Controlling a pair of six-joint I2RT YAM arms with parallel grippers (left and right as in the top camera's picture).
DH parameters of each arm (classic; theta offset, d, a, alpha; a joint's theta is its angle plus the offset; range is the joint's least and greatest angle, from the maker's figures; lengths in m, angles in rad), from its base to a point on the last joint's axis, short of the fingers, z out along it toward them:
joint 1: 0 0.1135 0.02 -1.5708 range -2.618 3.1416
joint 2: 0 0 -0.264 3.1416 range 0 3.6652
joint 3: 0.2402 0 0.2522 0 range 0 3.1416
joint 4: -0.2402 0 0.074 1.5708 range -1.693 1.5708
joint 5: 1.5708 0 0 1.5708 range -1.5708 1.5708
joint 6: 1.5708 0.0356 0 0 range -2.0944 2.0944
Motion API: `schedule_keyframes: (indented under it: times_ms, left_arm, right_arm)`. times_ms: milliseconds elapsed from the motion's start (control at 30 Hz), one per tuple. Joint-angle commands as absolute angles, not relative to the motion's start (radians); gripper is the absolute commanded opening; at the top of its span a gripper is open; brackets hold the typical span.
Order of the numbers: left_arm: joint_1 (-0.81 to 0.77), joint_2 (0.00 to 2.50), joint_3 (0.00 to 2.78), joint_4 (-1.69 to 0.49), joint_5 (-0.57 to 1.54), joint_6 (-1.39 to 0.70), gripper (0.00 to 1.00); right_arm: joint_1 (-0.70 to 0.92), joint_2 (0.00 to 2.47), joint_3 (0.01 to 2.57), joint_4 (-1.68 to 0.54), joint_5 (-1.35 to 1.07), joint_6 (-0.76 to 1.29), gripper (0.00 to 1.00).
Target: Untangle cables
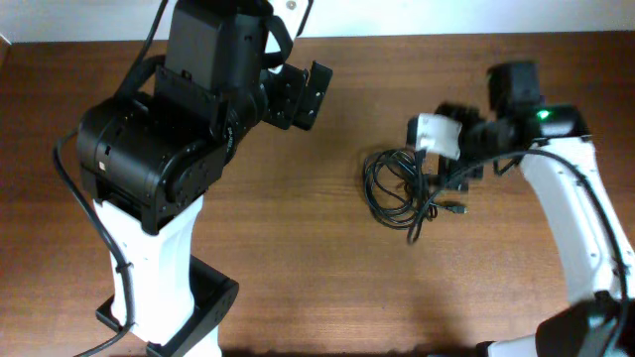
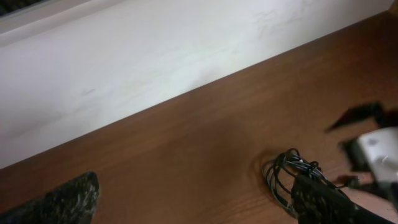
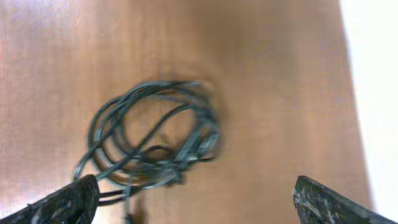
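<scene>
The cables point(image 1: 399, 188) lie as one small coiled black tangle on the brown table, right of centre, with a plug end point(image 1: 456, 209) sticking out to the right. They also show in the left wrist view point(image 2: 287, 171) and in the right wrist view point(image 3: 152, 137). My right gripper point(image 1: 448, 164) is open and hovers at the tangle's right edge; in its own view point(image 3: 196, 202) the fingers are spread wide, with the coil near the left finger. My left gripper point(image 1: 303, 94) is open and empty, raised well to the left of the tangle, fingers wide apart point(image 2: 199, 202).
A white wall point(image 2: 155, 56) runs along the table's far edge. The left arm's large black and white forearm shows at the left. The right arm's white link point(image 1: 575, 218) runs down the right side.
</scene>
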State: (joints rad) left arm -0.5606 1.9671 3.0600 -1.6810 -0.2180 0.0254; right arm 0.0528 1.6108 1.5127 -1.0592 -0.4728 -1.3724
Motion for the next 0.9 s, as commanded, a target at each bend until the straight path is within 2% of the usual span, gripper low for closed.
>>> schedule_keyframes:
  times_ms: [0, 167, 333, 400, 500, 533, 633, 867]
  left_arm:
    - [-0.56, 1.954, 3.06, -1.684, -0.225, 0.025, 0.99]
    - [-0.56, 1.954, 3.06, -1.687, -0.225, 0.026, 0.99]
    - [-0.56, 1.954, 3.06, -1.684, -0.225, 0.026, 0.99]
    - [-0.56, 1.954, 3.06, -1.682, -0.225, 0.026, 0.99]
    - [-0.56, 1.954, 3.06, -1.683, -0.225, 0.026, 0.99]
    - [-0.56, 1.954, 3.06, -1.684, -0.225, 0.026, 0.99]
    - [-0.56, 1.954, 3.06, -1.684, -0.225, 0.026, 0.99]
    - [-0.56, 1.954, 3.06, -1.685, -0.225, 0.026, 0.99]
  right_arm:
    - [0.037, 1.629, 1.556, -1.05, -0.505, -1.327, 0.99]
    - [-0.04, 1.845, 1.576, -1.042, -0.691, -1.233, 0.99]
    - [-0.113, 1.993, 1.778, -1.185, -0.878, -1.188, 0.99]
    - [-0.104, 1.993, 1.806, -1.275, -0.791, -1.388, 0.99]
    - [-0.098, 2.001, 1.806, -1.342, -0.554, -1.494, 0.99]
    - [-0.099, 2.004, 1.806, -1.397, -0.475, -1.587, 0.99]
    - [-0.099, 2.005, 1.806, -1.438, -0.282, -1.605, 0.99]
    - [-0.099, 2.005, 1.803, -1.436, -0.303, -1.591, 0.99]
